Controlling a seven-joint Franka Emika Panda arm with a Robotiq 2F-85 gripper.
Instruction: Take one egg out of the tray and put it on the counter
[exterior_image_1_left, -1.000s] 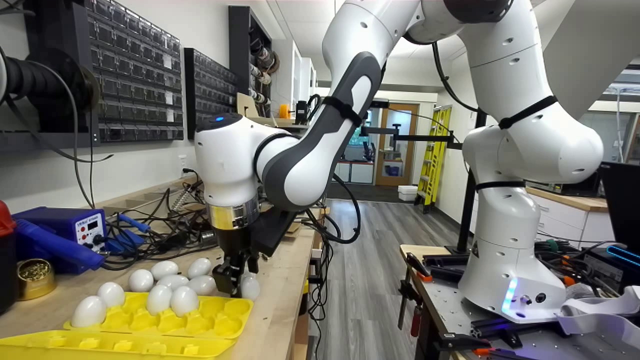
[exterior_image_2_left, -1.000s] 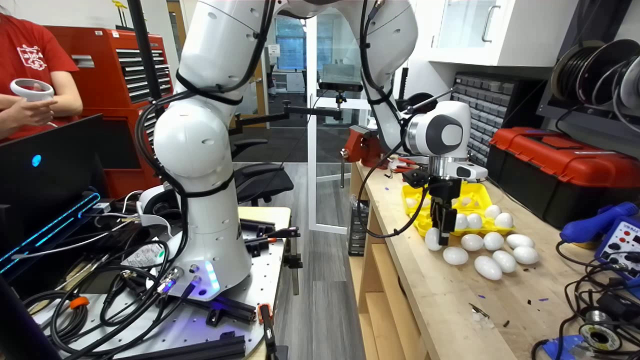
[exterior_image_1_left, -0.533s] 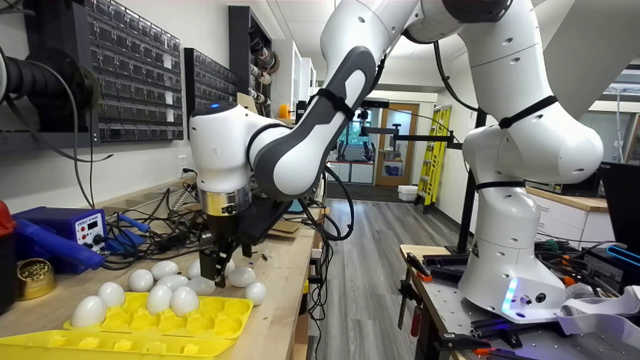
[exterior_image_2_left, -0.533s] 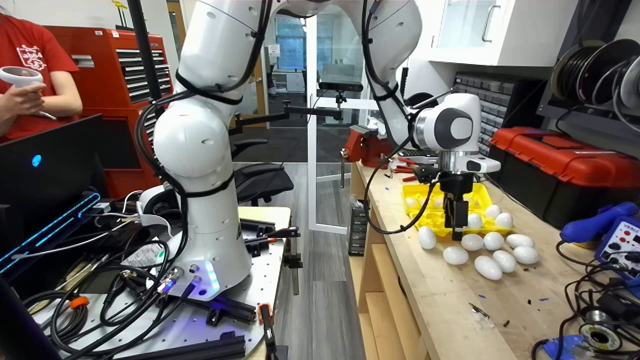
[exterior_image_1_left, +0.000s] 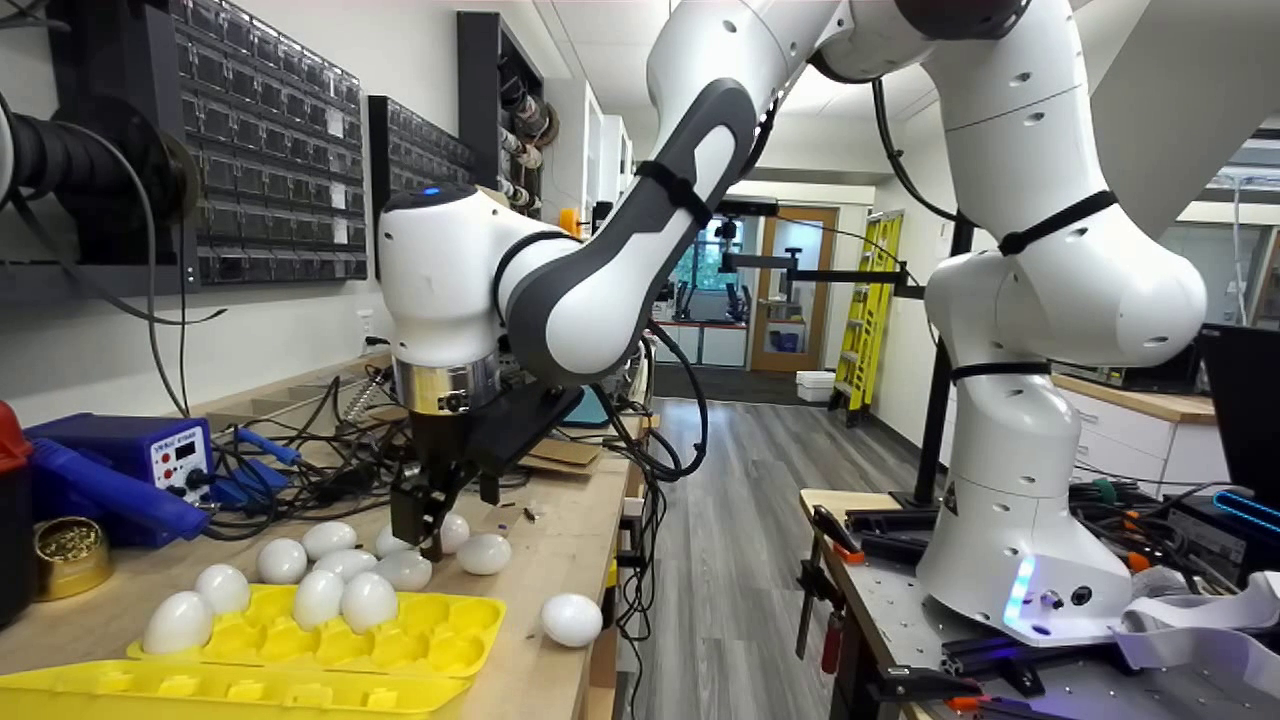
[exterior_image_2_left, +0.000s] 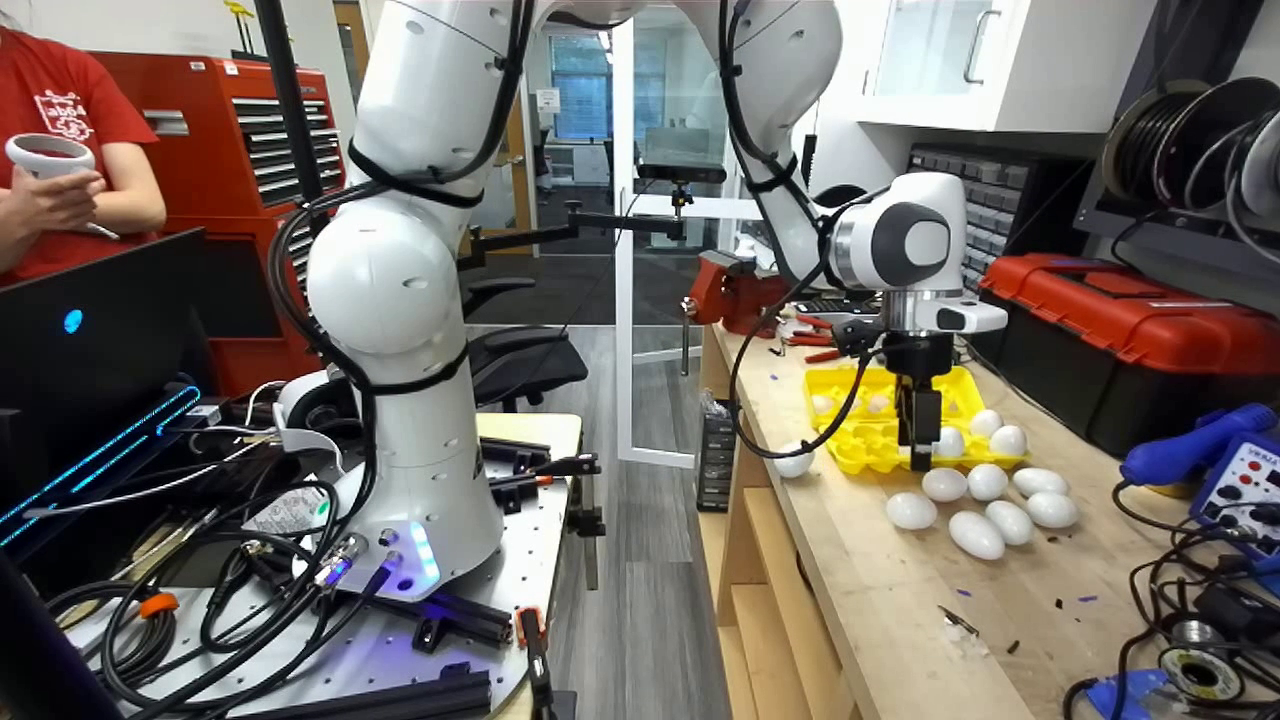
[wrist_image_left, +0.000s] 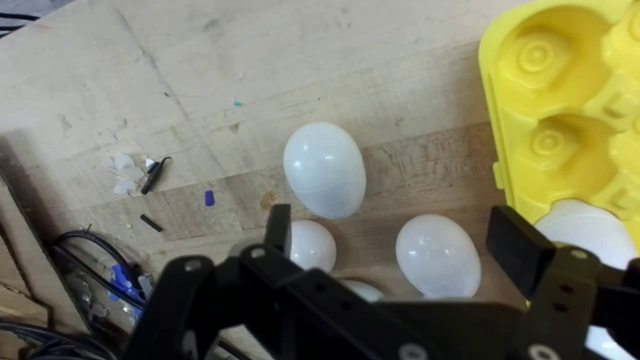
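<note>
A smooth white oval egg (exterior_image_1_left: 571, 620) lies alone near the edge of the long light wooden counter (exterior_image_1_left: 545, 555), bottom centre of an exterior view, right of the bright yellow moulded tray (exterior_image_1_left: 455, 655). More white eggs (exterior_image_2_left: 1008, 441) sit in the tray, and loose white eggs (exterior_image_2_left: 976, 535) cluster just beside it. Over these hangs the black two-finger gripper (wrist_image_left: 392, 235), fingers spread wide; in the wrist view, one finger partly hides a loose egg. In an exterior view, a thin black cable (exterior_image_2_left: 760, 450) looping from the white arm (exterior_image_2_left: 405, 290) crosses in front of the lone egg, and a red-and-black toolbox (exterior_image_2_left: 1130, 350) stands at the right. A blue electronic unit (exterior_image_1_left: 178, 455) and tangled black cables (exterior_image_1_left: 340, 475) crowd the left of an exterior view. Small black and purple scraps (wrist_image_left: 209, 198) dot the wood, left in the wrist view. Grey plank floor (exterior_image_1_left: 760, 520) shows mid-frame in both exterior views.
</note>
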